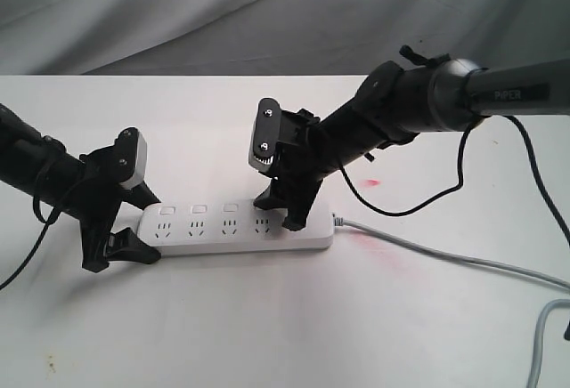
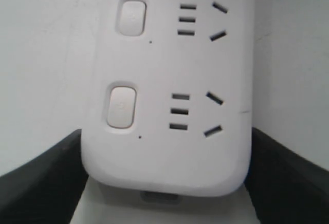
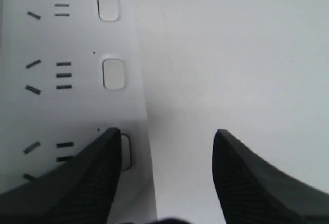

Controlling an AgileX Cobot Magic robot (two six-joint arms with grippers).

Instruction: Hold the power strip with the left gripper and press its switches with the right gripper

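The power strip [image 1: 236, 228] lay mid-desk [image 1: 267, 335]. The left gripper [image 1: 142, 226] pinched its left end. The right gripper [image 1: 280, 213] had its fingers [image 3: 97, 178] spread, one tip over one of the switches [image 1: 199, 209] toward the right. The gripping step seemed under way, and the next move likely called for a shift right to the cable end.

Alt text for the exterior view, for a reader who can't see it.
A white power strip lies on a white table, its left end held in the left pincer, while the open right pincer rests one fingertip on the strip near its cable end. The grey cable trails away to the right.
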